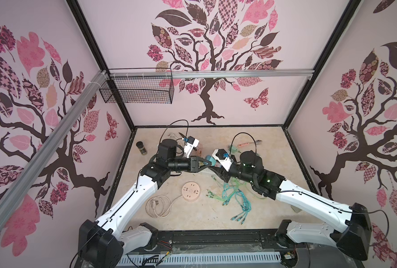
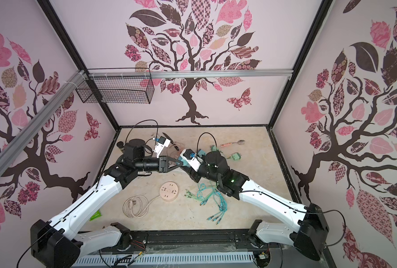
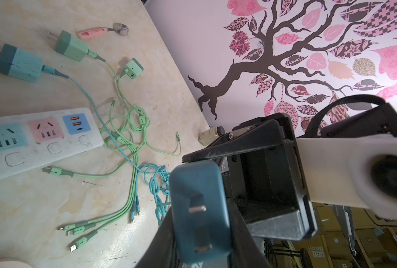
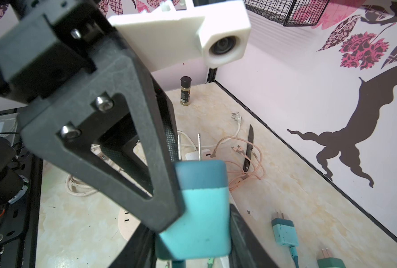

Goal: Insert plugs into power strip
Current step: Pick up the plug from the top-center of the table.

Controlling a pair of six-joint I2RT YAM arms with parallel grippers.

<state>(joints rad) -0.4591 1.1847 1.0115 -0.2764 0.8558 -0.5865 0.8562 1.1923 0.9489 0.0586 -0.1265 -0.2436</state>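
**Above mid-table: one plug, two grippers**

Over the middle of the table you have both arms meeting on a single teal plug (image 3: 198, 201). It is held off the surface with its two prongs facing the left wrist camera. Your right gripper (image 4: 193, 222) grasps the lighter body end. Your left gripper (image 1: 206, 163) looks clamped across the darker prong end, though the view is too close to judge how firm that pinch is.

I read this as a handover to re-orient the plug before insertion. Next, one gripper must let go. Then the prongs need turning down and lining up over a free socket on the power strip (image 3: 35, 162), which lies flat on the table beneath the meeting point.

Your left forearm runs level, pointing across. Your right arm folds inward to meet it.
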